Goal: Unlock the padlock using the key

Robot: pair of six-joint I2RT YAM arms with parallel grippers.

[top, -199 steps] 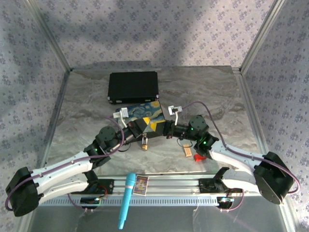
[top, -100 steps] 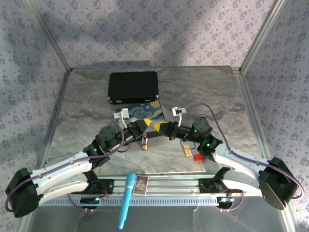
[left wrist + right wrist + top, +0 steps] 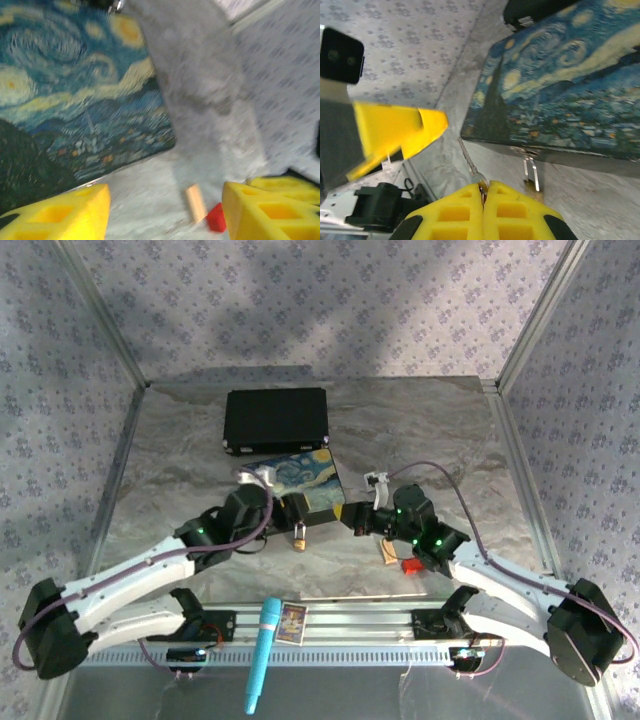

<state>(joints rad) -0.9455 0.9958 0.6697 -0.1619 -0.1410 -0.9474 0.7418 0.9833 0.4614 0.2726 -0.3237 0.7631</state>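
- Padlock (image 3: 299, 535) and key (image 3: 468, 156), one of each, are at mid-table. Nearer than both, by the arm bases, one blue pen (image 3: 262, 652) and one small picture card (image 3: 291, 622) lie on the metal rail (image 3: 380, 625).
- Next out, right of centre, are two small blocks, one red block (image 3: 410, 566) and one tan wooden block (image 3: 387, 553). They lie just beside each other on the grey marbled table (image 3: 430, 430).
- Two arms extend inward from either side, and their grippers come near each other over the middle.
- The padlock is brass with a silvery shackle. It lies between the two grippers, just in front of the near edge of the painted box (image 3: 300, 475). In the right wrist view the shackle hangs at a small metal fitting on that edge.
- The right gripper (image 3: 483, 189) has its two yellow fingers pressed together, pinching the head of the key. The thin silvery blade sticks out past the tips toward the box's near edge, left of the shackle and apart from it.
- The left gripper (image 3: 165, 197) has its two yellow fingers spread wide. In its wrist view both blocks show on the table beyond the gap.
- The painted box, one only, lies flat with a swirling starry-night picture on its top.
- Farthest back is one black case (image 3: 276, 420), closed. Whether it touches the box's far edge cannot be told.
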